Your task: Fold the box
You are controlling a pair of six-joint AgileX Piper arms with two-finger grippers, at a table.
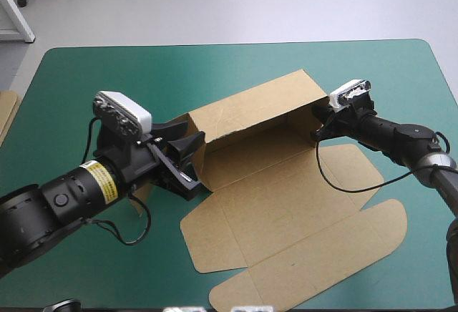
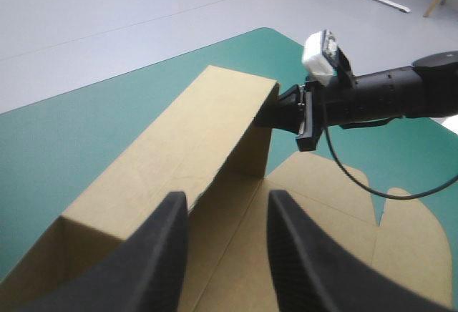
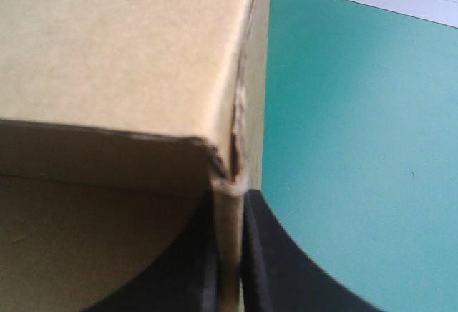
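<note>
Wall of box (image 3: 107,54) seemingly in right gripper (image 3: 230,208)

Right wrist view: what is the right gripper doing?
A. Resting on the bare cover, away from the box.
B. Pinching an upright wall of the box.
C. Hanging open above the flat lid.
B: the right gripper has its black fingers all but shut, with the thin edge of a raised wall of the box between them.
</note>
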